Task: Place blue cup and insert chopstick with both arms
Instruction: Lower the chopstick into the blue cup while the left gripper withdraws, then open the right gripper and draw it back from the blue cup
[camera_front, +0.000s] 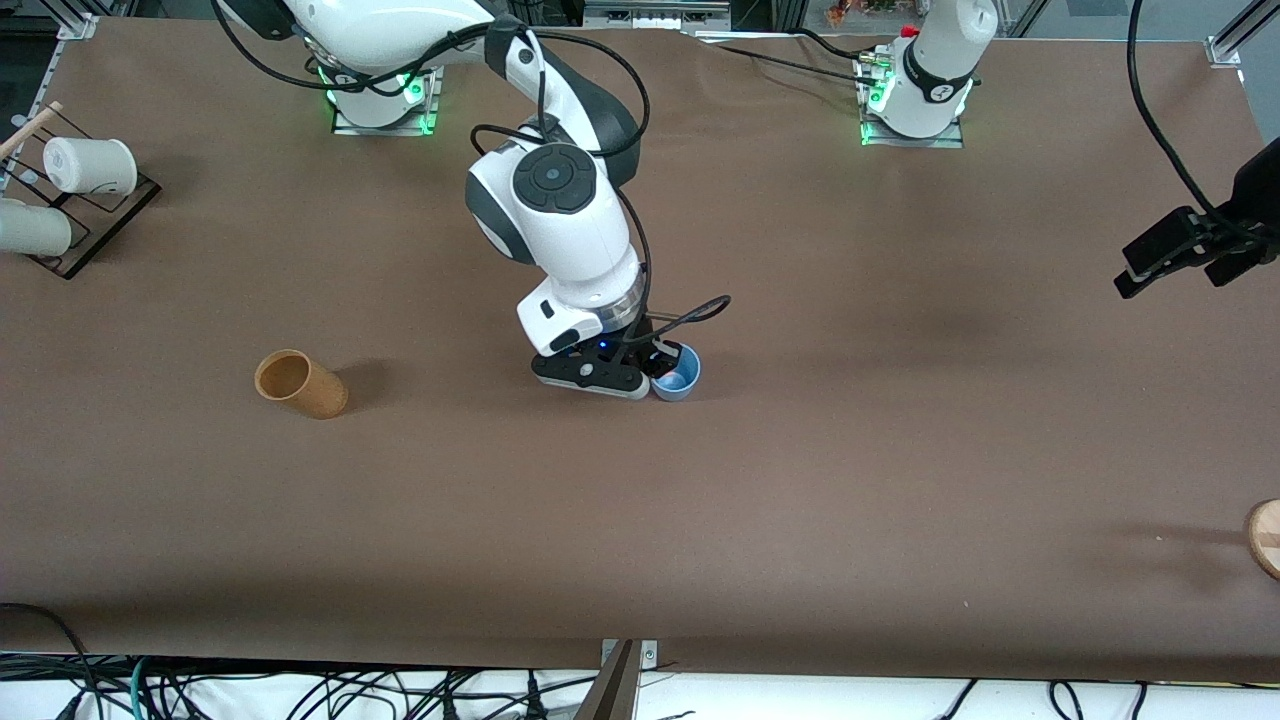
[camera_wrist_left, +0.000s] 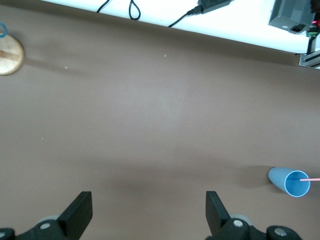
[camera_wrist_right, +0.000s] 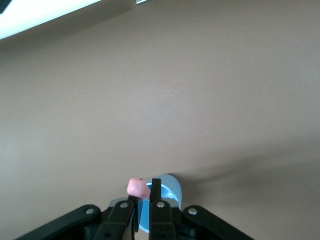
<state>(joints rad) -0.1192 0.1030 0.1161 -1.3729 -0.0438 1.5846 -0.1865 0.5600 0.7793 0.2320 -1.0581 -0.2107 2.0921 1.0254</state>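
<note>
Near the middle of the brown table (camera_front: 800, 480) stands the small blue-grey tapered cup (camera_front: 678, 379) with its brighter blue inside turned up toward the front camera, upright or close to it. The right end effector (camera_front: 655, 368) is low over the cup's rim, its black fingers (camera_wrist_right: 156, 200) pressed together on the thin pale pink chopstick (camera_wrist_right: 138, 187), whose blunt end shows between them just above the cup's mouth. From the left wrist view the pink stick pokes out past the cup's lip, so it seems to be at least partly inside already. My judgement is that the stick is held close to vertical so that it can drop cleanly into the narrow opening, and that release is the step left.

Well apart, over the left arm's end of the table, hangs the left end effector (camera_front: 1185, 255), fingers spread wide and holding nothing; that arm is moving.

A tan wooden-looking cylindrical cup (camera_front: 299, 383) stands upright toward the right arm's end of the table. Farther from the front camera than it, at the table's edge, two white cups (camera_front: 88, 165) rest on a thin black wire rack (camera_front: 95, 225). A round wooden disc (camera_front: 1265, 537) sits at the edge by the left arm's end.

No brand, label or readable writing shows on any of these things.
</note>
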